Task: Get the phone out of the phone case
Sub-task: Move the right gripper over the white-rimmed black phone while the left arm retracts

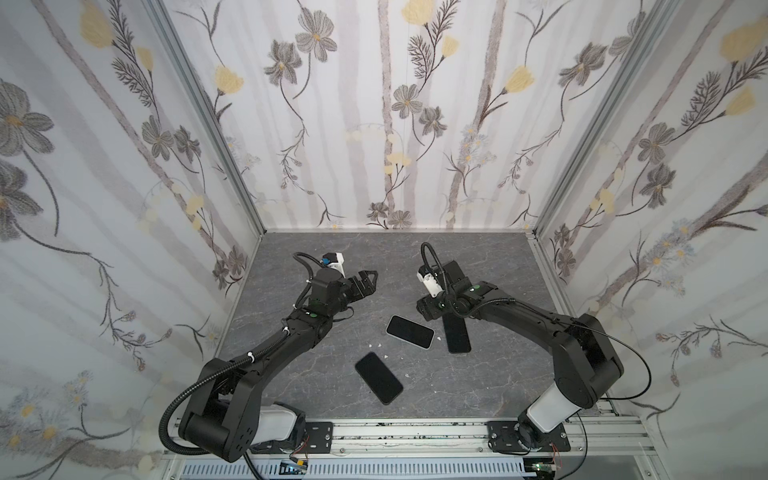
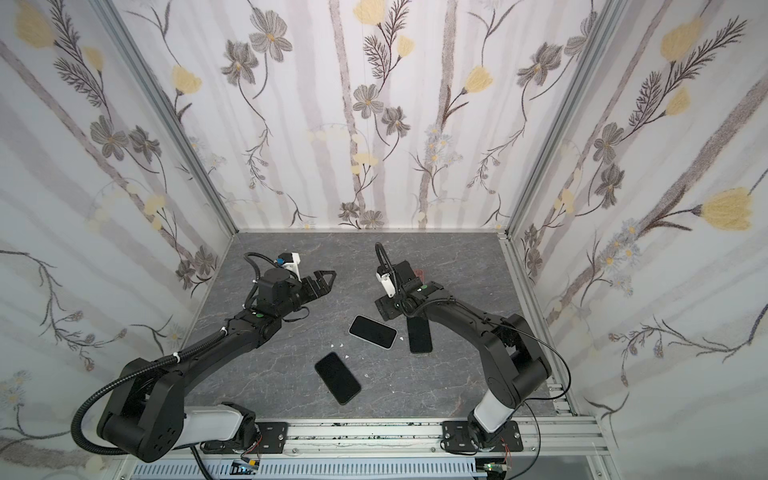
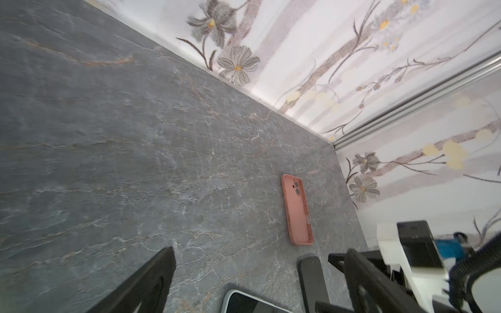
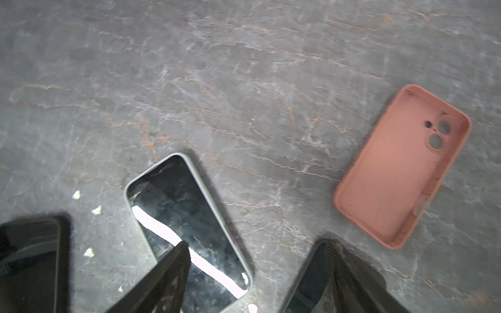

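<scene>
The right gripper (image 4: 257, 244) is spread wide, with nothing clasped. A black phone (image 1: 457, 338) is seen lying bare on the counter (image 4: 244, 81) directly beneath it. The pink phone case (image 4: 401, 168) is laid empty just beyond its fingertips. The left gripper (image 3: 257, 254) is likewise opened, empty.

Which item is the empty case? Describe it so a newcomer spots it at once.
Start at the grey marbled table, on its far side near the back wall, just beyond the right arm. The pink case lies there alone, open side up, with camera holes showing. It is the only pink, hollow item; the phones nearby are dark-screened slabs.
</scene>
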### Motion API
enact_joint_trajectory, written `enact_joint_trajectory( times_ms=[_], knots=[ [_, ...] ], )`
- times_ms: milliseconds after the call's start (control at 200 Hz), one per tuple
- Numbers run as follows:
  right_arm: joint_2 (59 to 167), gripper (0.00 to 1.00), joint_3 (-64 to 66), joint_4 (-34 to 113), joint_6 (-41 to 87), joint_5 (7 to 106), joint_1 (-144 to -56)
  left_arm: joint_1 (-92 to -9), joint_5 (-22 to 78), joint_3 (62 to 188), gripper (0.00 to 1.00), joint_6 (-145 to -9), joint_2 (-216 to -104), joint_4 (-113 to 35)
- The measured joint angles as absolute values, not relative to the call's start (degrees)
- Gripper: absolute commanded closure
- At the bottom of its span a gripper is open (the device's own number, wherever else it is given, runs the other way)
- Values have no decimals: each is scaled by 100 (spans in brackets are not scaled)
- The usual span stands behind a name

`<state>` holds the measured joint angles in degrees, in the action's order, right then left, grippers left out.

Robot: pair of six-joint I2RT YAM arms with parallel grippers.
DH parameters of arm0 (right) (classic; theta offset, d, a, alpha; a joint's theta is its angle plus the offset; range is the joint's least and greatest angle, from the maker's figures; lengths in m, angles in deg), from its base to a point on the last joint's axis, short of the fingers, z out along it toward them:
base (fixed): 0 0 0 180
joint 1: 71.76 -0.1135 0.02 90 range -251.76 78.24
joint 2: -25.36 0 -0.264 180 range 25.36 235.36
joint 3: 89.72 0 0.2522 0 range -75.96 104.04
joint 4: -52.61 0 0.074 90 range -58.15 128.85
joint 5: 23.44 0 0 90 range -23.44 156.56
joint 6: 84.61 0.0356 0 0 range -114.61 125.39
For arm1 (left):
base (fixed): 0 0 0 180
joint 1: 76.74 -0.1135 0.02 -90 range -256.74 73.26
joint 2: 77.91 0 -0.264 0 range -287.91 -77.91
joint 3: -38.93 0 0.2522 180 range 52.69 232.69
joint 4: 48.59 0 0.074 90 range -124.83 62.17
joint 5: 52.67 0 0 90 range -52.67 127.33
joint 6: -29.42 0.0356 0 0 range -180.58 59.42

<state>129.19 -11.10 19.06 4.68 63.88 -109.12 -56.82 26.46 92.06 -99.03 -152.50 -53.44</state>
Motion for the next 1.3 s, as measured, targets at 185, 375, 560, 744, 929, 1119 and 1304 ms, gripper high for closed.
enact_joint_trajectory(
  times_ms=[185, 375, 560, 744, 929, 1119, 1304],
  knots=[
    [13562, 0, -716, 1644, 1, 6397, -11435, -6309, 2392, 8754, 0, -10152, -14765, -5405],
    [14010, 0, -316, 1425, -286, 6421, -11585, -6688, 2209, 8446, 0, -10308, -14391, -5451],
    [14340, 0, -76, 1178, -522, 6432, -11605, -6773, 2097, 8352, 0, -10343, -14308, -5466],
    [14460, 0, -19, 971, -675, 6261, -11640, -6777, 2058, 8352, 0, -10369, -14308, -5468],
    [14558, 0, -8, 887, -749, 6274, -11745, -6784, 2058, 8343, 0, -10391, -14308, -5468],
    [14652, 0, 22, 844, -773, 6552, -11745, -6784, 2056, 8343, 0, -10391, -14308, -5471],
    [14753, 0, 66, 826, -775, 6611, -11747, -6784, 2042, 8343, 0, -10393, -14312, -5473]
  ],
)
